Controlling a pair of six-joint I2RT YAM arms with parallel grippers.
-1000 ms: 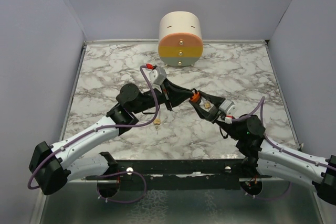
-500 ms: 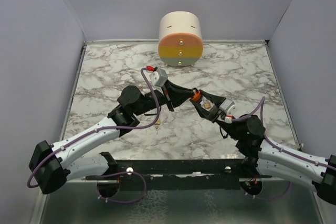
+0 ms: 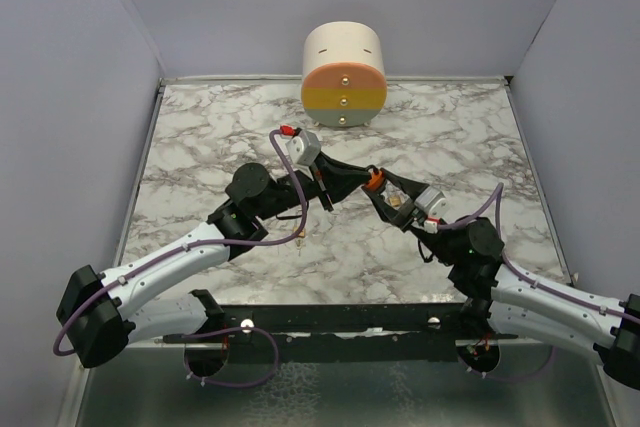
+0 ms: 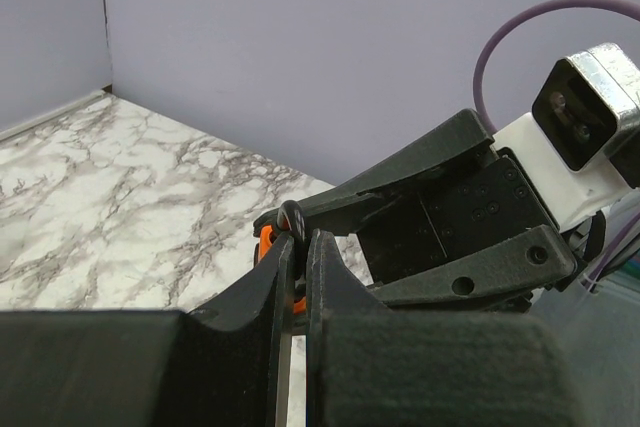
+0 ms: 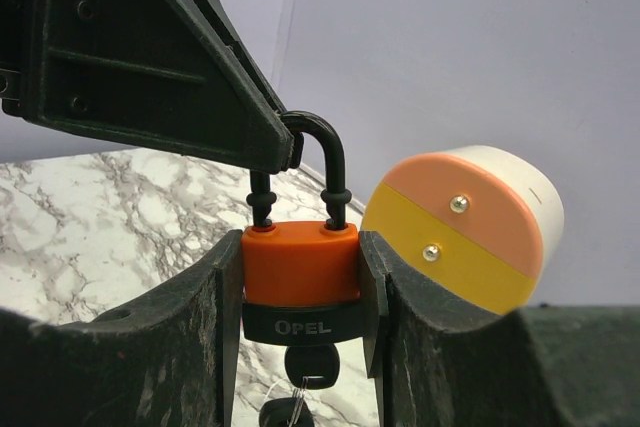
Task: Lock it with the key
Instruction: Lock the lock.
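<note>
**Padlock gripped by both claws, key hanging under its base**

The right claw [image 5: 302, 247] is clenched on the orange padlock [image 5: 300, 265]. Its two fingers press flat against the left and right sides of the body, and the lock stands upright between them. The black shackle [image 5: 325, 162] rises clear above the fingertips, with both of its legs seated in the orange top.

The left claw [image 4: 297, 237] comes in from the opposite side with its jaws squeezed almost together. It nips the shackle at the top of its bend, above the shackle's left leg in the right wrist view.

The key [image 5: 303, 363] is directly beneath the padlock's black base band, between the lower parts of the right claw's fingers. It touches neither finger. Only its dark head shows, right up against the underside of the lock, and the blade cannot be seen. A second dark piece [image 5: 285, 413] hangs just lower, cut off by the picture's edge and too cropped to identify.

From above, both arms meet over the middle of the marble table [image 3: 200, 137], with the padlock held off its surface. A cream drum [image 3: 343, 72] with an orange and yellow face stands well behind them at the far edge.
</note>
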